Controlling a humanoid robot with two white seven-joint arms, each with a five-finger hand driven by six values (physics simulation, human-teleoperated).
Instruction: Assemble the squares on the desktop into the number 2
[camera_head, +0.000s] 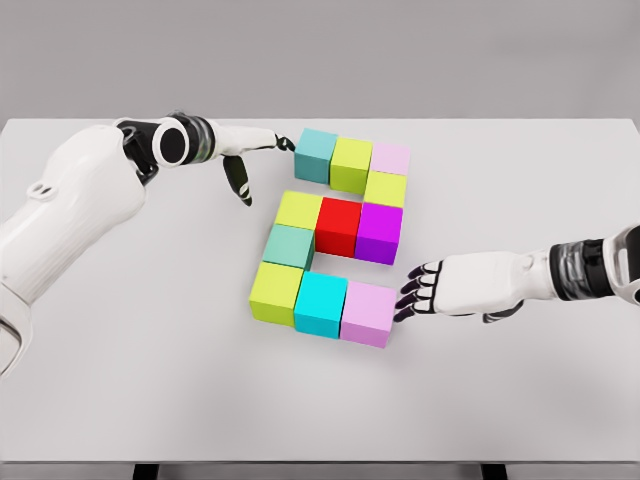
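I'm on final alignment: right hand (425, 290), fingers loosely curled and empty, touches the lilac cube (368, 313) at centre-right, which judging by its skew needs squaring, while the left hand (262, 150), fingers extended and empty, touches the teal cube (316, 156) at upper centre.

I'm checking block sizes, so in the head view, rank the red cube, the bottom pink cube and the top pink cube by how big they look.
1. Bottom pink cube, largest
2. Red cube
3. Top pink cube, smallest

The bottom one sits nearest the camera, so they may really be equal.
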